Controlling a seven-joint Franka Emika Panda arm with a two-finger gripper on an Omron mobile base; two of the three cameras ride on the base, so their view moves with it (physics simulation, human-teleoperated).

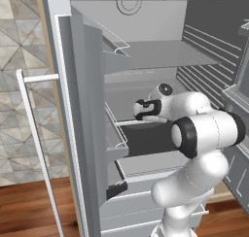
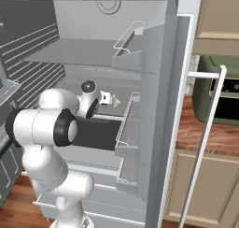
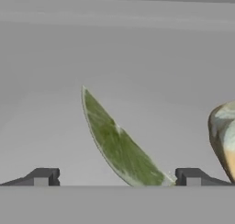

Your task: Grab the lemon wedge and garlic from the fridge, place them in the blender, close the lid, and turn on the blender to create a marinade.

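The fridge [image 1: 82,110] stands open and my arm reaches onto its middle shelf [image 2: 93,84]. In the hand view the yellow-green lemon wedge [image 3: 117,145] lies on the grey shelf, close in front of my gripper [image 3: 117,177]. Its lower end sits between the two fingertips [image 3: 42,177], which stand wide apart and touch nothing. The gripper is open. The pale garlic [image 3: 224,136] lies just right of the wedge, cut off by the frame edge. From the right base view the garlic [image 2: 115,101] shows as a small pale lump beside my hand [image 2: 104,99].
Door racks [image 1: 115,139] hang on the fridge's inner door close to my forearm. The long white bar handle [image 2: 205,138] juts out on the outer side. A shelf [image 1: 160,54] spans the fridge above my hand. A dark green appliance [image 2: 219,91] stands on the counter at right.
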